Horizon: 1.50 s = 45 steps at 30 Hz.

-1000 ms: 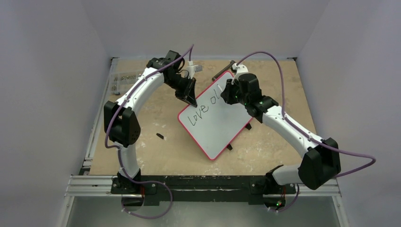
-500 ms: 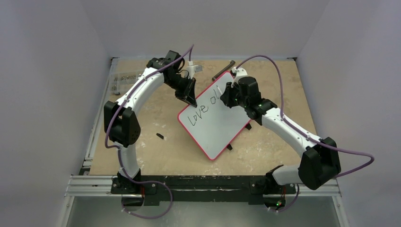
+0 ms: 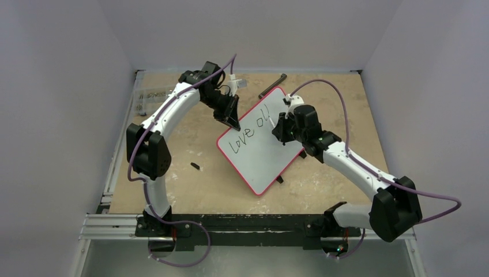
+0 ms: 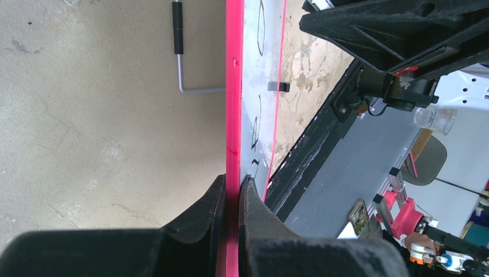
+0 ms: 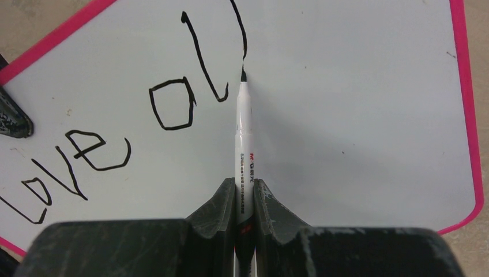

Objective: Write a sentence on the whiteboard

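One whiteboard [image 3: 265, 161], one marker [image 5: 244, 133], one L-shaped stand leg (black-padded), one small black piece [image 3: 195, 167].

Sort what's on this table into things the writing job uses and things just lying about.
In use: whiteboard, black writing on it, marker in the right gripper, left gripper clamped on the board's rim, the board's bent metal stand.
Lying about: small black piece, clear packets at the left edge.

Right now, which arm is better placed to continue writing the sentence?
Right. The right hand grips the marker, tip touching the whiteboard mid-word. The left hand is clamped on the board's pink rim.
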Each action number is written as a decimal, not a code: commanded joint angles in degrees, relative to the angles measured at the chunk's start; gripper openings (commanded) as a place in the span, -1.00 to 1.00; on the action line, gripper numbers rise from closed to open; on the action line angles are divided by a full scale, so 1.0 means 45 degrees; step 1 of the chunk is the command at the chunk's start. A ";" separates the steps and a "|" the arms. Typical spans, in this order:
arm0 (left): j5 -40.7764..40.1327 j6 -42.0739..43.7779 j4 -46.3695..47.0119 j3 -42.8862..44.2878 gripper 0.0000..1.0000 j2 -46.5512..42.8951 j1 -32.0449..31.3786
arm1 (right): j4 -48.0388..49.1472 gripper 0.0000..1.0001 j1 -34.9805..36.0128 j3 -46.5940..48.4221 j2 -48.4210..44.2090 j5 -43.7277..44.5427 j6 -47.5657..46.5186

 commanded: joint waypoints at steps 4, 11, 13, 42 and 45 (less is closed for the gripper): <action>-0.1657 0.0616 0.0165 -0.0013 -1.00 -0.0561 0.0089 | -0.0114 -1.00 -0.0010 -0.0503 -0.0602 -0.0025 0.0202; -0.1670 0.0628 0.0187 -0.0014 -1.00 -0.0562 0.0082 | -0.0108 -1.00 -0.0089 -0.0253 -0.0218 0.0353 0.0125; -0.1676 0.0625 0.0172 -0.0024 -1.00 -0.0561 0.0082 | -0.0108 -1.00 -0.0204 -0.0081 -0.0124 0.0417 0.0107; -0.2400 0.0552 0.0253 -0.0161 -0.78 -0.0101 0.0082 | -0.1448 -1.00 -0.0312 0.0877 -0.3154 0.0491 0.0023; -0.2422 0.0593 0.0253 -0.0179 -0.70 0.0036 0.0082 | -0.1487 -1.00 -0.0296 0.0791 -0.3329 0.0412 0.0036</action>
